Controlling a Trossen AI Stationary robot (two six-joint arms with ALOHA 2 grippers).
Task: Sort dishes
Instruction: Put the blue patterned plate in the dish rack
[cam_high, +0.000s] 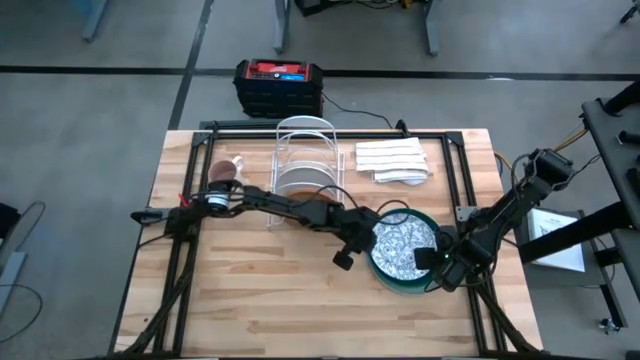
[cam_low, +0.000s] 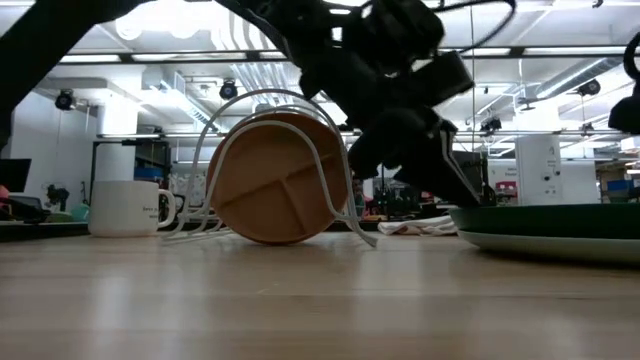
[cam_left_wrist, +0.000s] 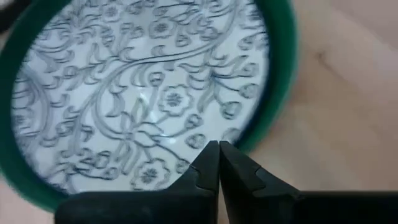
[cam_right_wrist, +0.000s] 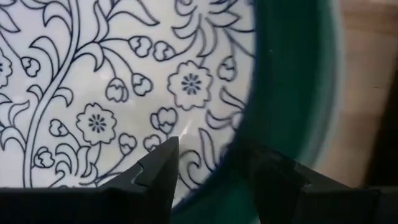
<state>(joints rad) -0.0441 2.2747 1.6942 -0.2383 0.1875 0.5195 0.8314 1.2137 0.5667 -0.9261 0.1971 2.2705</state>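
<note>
Two plates stacked — patterned white plate (cam_high: 402, 243) on green plate (cam_high: 404, 283), left claw (cam_left_wrist: 218, 163) together, right claw (cam_right_wrist: 211, 163) apart, perhaps a third, tan plate (cam_low: 277, 179) racked

The near half of the wooden table (cam_high: 260, 310) lies bare, open to a gripper from the front; the far half is crowded: the wire rack (cam_high: 305, 165) holding the tan-brown plate (cam_low: 275, 180) stands mid-table, the mug (cam_high: 222, 175) just left of it, the folded cloths (cam_high: 393, 160) to its right; the dark green plate (cam_high: 400, 283) fills the right side, hemmed by the left gripper (cam_high: 352, 250) and the right gripper (cam_high: 437, 262).
</note>
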